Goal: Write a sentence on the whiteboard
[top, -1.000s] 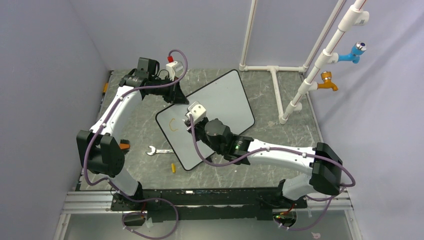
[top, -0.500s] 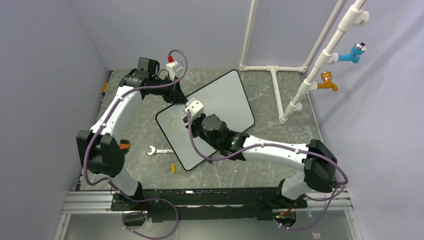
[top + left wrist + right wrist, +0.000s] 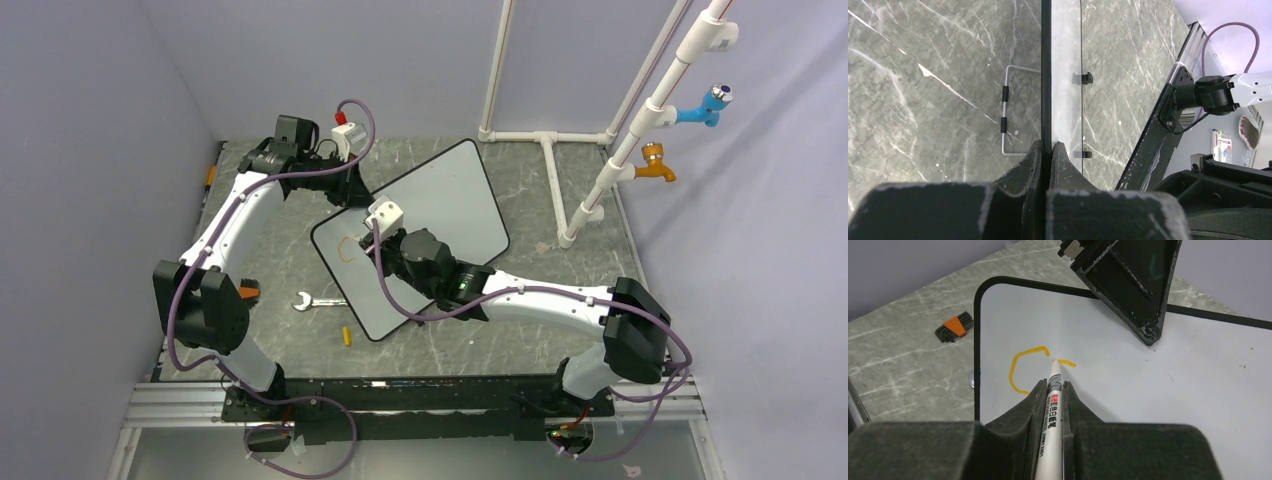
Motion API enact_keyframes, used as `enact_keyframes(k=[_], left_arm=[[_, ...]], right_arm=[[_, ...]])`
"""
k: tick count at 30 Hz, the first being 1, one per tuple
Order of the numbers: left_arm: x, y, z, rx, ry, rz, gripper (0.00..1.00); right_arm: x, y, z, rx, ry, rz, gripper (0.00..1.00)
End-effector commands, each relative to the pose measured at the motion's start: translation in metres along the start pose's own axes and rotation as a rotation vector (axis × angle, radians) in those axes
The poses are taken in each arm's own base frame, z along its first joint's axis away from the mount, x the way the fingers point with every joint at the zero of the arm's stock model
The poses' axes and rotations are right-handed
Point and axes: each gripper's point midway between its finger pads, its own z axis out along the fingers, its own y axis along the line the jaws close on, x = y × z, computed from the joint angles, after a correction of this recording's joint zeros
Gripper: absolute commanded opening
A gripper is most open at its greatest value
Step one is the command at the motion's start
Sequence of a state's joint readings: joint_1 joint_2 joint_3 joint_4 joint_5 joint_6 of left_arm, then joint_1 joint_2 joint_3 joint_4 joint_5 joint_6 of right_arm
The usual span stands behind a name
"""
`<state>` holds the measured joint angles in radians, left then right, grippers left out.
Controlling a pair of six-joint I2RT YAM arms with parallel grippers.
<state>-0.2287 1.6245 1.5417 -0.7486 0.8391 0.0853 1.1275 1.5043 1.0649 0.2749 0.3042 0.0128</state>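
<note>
While the left gripper [image 3: 1047,148] pinches the whiteboard [image 3: 1158,390] rim, the right gripper [image 3: 1054,386], clenched on a marker [image 3: 1055,371], rests the tip between the sentence's orange C and a short orange stroke, at that stroke's left end; blank board lies rightward.

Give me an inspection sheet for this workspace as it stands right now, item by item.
Surface: grey marbled table.
Job's things: whiteboard sits askew; sentence barely begun, an orange C and a short stroke.
Clutter: wrench, small yellow piece, hex key set, all off the board.
Grippers: left gripper shut on the whiteboard's rim; right gripper shut on the marker, tip at the strokes.
Cables: purple cable loops over the board.
Surroundings: white pipe frame, blue tap, orange tap.
</note>
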Motion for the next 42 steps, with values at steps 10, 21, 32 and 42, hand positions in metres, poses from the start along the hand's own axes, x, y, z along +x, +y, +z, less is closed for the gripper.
enact_keyframes(k=[10,21,32,42], left_arm=[[-0.001,0.009,-0.005,-0.095,0.004,0.11,0.0],[-0.001,0.009,-0.005,-0.091,0.006,0.109,0.0],[-0.001,0.007,-0.005,-0.088,0.002,0.112,0.0],[-0.002,0.007,-0.005,-0.086,0.001,0.112,0.0]], right_arm=[[0.024,0.003,-0.011,-0.022,0.042,0.061,0.0],[0.024,-0.018,-0.019,0.082,0.052,0.043,0.0],[-0.003,-0.032,-0.008,0.14,0.003,0.024,0.0],[-0.016,-0.021,0.002,0.081,-0.021,0.031,0.0]])
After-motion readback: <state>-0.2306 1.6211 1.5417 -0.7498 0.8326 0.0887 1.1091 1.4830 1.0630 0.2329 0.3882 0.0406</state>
